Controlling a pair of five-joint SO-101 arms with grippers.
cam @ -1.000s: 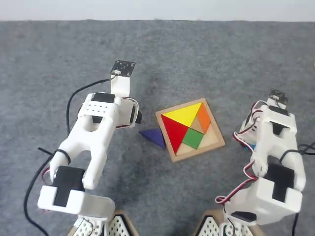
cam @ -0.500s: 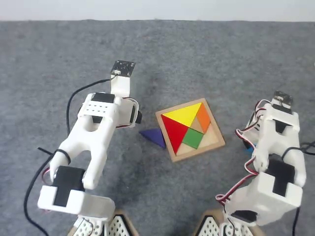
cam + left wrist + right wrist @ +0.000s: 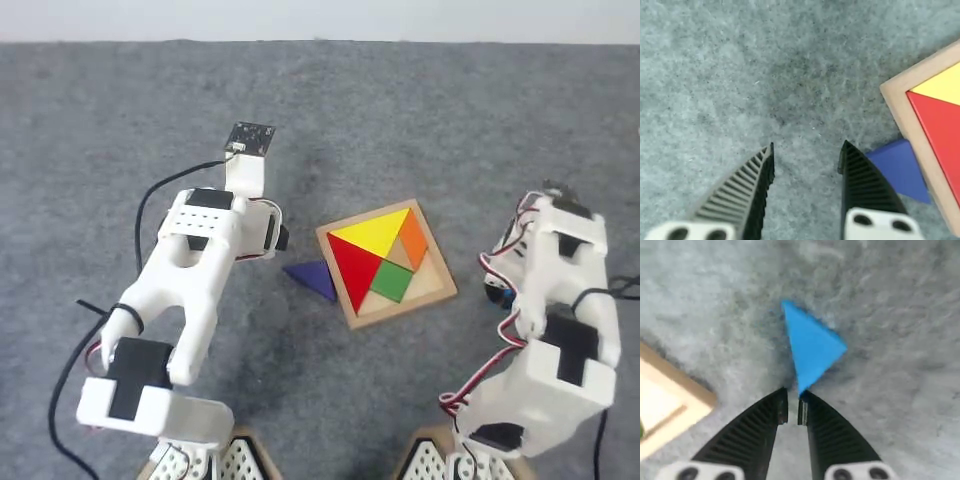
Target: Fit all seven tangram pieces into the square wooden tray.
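The square wooden tray lies mid-table holding a yellow triangle, an orange piece, a red triangle and a green piece. A dark blue piece lies on the carpet against the tray's left edge. My left gripper hovers open over bare carpet, one finger beside that dark blue piece and the tray corner. My right gripper has its fingers almost together, their tips at one corner of a light blue triangle flat on the carpet right of the tray.
Grey carpet covers the whole table. The left arm stretches over the space left of the tray, and the right arm stands right of it, covering most of the light blue triangle. Open carpet lies beyond the tray.
The right arm's wrist has swung slightly right and then back toward the tray, staying over the light blue triangle. The left arm and the pieces in the tray have not moved.
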